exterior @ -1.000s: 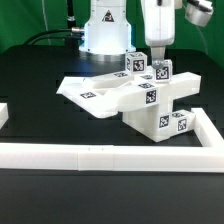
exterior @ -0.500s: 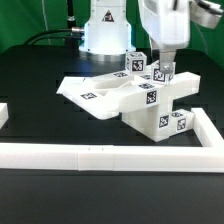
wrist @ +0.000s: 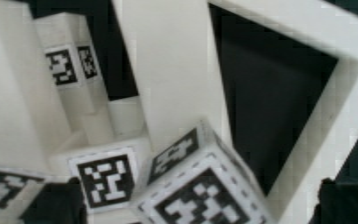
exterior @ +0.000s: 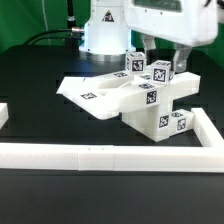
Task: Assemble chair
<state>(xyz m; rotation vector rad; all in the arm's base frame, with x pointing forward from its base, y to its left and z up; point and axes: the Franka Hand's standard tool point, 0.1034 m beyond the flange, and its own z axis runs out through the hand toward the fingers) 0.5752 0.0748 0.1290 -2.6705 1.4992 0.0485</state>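
Observation:
The partly joined white chair [exterior: 135, 100] lies on the black table, with its flat panel [exterior: 92, 92] toward the exterior view's left and tagged blocks on its right. A small tagged peg block [exterior: 160, 70] stands on top of it, and a second one [exterior: 135, 62] is just behind. My gripper [exterior: 165, 55] hangs right over the first peg block, broad side to the camera, its dark fingers [exterior: 148, 46] spread on either side of the block. In the wrist view the block [wrist: 202, 190] sits between the fingertips [wrist: 5, 200] with gaps on both sides. The gripper [wrist: 179, 208] is open.
A long white border rail [exterior: 110, 154] runs along the front and turns up the exterior view's right side [exterior: 206, 126]. A short piece of rail [exterior: 4, 113] is at the left edge. The robot's base [exterior: 105, 35] stands behind the chair.
The wrist has turned from narrow side to broad side over the peg block. The fingers now stand apart around the block. The peg block has turned a little; the other chair parts have hardly moved.

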